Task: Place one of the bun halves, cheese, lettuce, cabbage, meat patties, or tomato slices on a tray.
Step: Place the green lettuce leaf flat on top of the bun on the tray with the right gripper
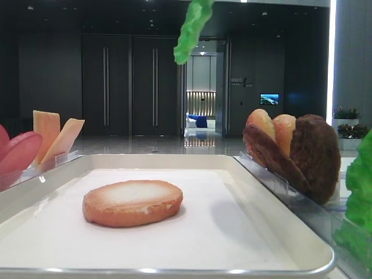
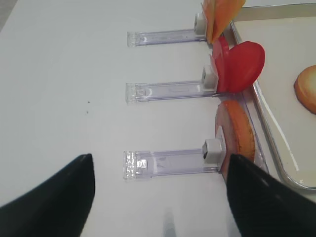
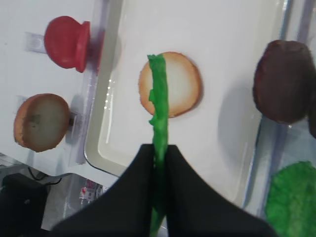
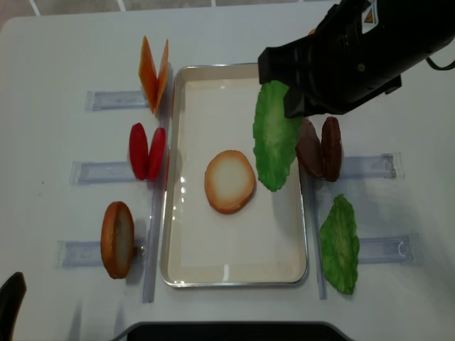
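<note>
Right gripper (image 3: pixel 159 163) clenched on lettuce (image 3: pixel 159 106), leaf hanging lengthwise over the tray to the right of bun (image 3: pixel 170 91) at tray (image 3: pixel 237 64) centre; left gripper (image 2: pixel 158 197) released.

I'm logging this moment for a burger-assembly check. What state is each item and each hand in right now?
Right hand: shut on the frilly green lettuce leaf, which hangs above the tray.
Left hand: open, empty.
Cream-white rectangular tray: holds one bun half.
Round golden bun half: lying flat, pale face up.
Dark brown meat patties: upright in a clear rack.
Red tomato slices: upright in a rack.
</note>
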Robot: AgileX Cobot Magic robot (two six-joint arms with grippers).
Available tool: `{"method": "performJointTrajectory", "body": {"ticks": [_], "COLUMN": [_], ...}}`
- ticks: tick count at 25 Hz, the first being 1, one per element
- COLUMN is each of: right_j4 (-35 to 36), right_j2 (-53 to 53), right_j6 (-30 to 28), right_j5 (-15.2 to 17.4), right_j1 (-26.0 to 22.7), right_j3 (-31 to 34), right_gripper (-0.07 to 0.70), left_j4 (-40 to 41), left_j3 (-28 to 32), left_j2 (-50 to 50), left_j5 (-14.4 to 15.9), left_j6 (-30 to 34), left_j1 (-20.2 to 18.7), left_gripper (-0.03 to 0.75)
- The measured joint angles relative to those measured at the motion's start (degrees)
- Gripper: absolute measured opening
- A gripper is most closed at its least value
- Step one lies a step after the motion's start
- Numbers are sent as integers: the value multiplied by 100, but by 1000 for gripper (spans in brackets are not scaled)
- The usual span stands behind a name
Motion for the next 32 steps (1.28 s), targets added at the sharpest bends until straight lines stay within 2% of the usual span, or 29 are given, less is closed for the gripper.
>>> {"method": "performJointTrajectory", "body": {"ticks": [10, 23, 30, 32], "right_j4": [1193, 1493, 1899, 1928], "right_j2": [685, 1780, 1973, 2016], "right_j6": [-940, -1273, -1588, -1640], "right_j5": [-814, -1420, -1909, -1964], "right_j1": [0, 285, 360, 371], "right_j3": [0, 0, 0, 0], "right_gripper": [24, 24, 24, 24], "left_j4": [0, 0, 0, 0], "left_j3": [0, 0, 0, 0], "left_j2": [0, 0, 0, 0], "left_j5": [0, 0, 0, 0], "left_j6": [0, 0, 0, 0], "left_j1": [0, 0, 0, 0], "left_gripper": [636, 636, 636, 636]}}
